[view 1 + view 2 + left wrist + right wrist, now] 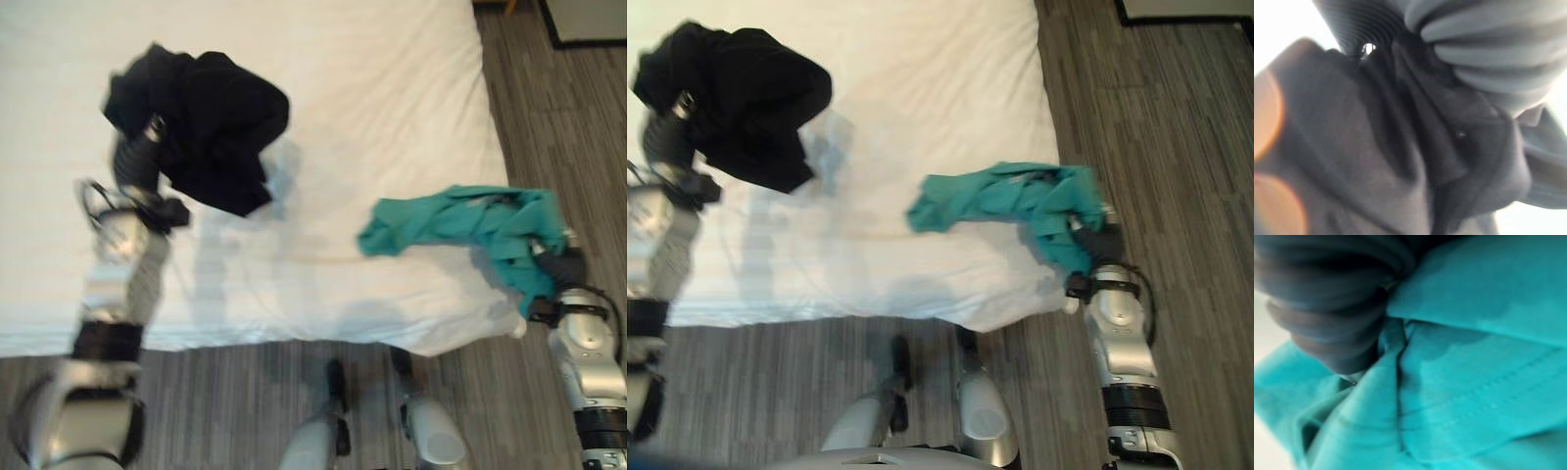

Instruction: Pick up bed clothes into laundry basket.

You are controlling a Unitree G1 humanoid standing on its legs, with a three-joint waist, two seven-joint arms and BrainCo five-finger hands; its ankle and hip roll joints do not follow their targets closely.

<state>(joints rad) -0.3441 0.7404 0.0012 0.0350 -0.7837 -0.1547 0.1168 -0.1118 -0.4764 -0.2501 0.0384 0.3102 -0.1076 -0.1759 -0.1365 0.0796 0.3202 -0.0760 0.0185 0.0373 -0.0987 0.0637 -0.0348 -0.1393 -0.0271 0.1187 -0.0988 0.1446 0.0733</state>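
**Mia:** Where were the clothes?

**Sam:** Both were held up above the white bed (323, 108). The black garment (211, 127) was bunched up in the upper left of the head views. The teal garment (460, 225) was at the right, by the bed's lower right edge, with part of it hanging over the side.

**Mia:** What were the hands doing?

**Sam:** The left hand (137, 162) was up against the black garment, at its left side. The right hand (560, 264) was at the lower right end of the teal garment. In each wrist view, cloth was bunched right against the dark ribbed cover.

**Mia:** Were the fingers closed on the cloth?

**Sam:** Yes, the fingers of both hands were.

**Mia:** Which step was it?

**Sam:** I think it was the picking-up step, one garment for each hand. Both looked lifted off the bed.

**Mia:** What came next?

**Sam:** Both clothes were already held and lifted clear of the bed. Next they had to go to the laundry basket. I saw no basket, so the robot would likely need to turn and find it.
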